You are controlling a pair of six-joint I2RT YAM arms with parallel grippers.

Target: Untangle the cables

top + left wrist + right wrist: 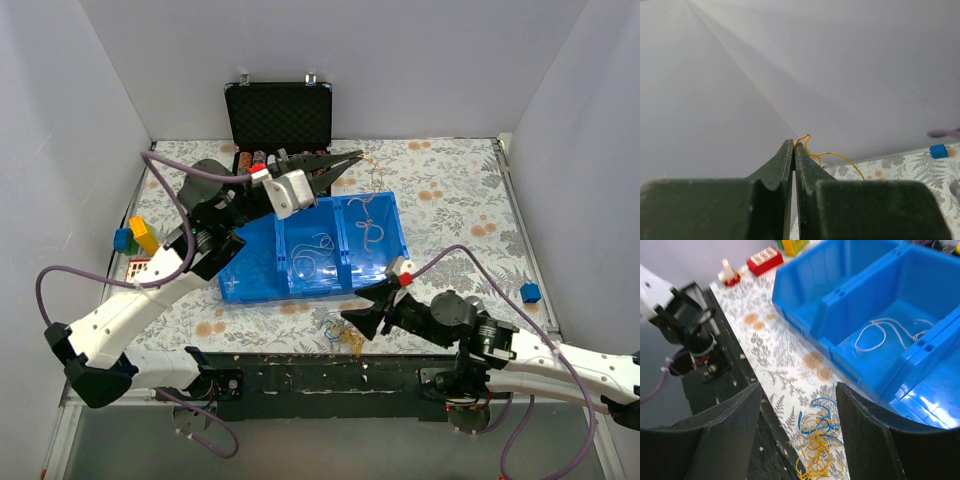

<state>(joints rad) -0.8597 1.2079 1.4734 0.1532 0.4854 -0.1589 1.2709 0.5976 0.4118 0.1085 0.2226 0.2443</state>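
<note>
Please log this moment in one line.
left claw: shut on yellow cable; right claw: open above cable clump; blue tray: pale cables inside

Floral-print table [455, 195]. A blue tray [255, 268] with three compartments sat mid-table. An open black case [280, 115] stood at the far edge. A clump of cables [340, 330], yellow and blue, lay just beside the tray's near side. The yellow block [144, 235], blue block [123, 240] and red block [138, 268] were by the left edge, and a blue cube [530, 292] by the right.
</note>
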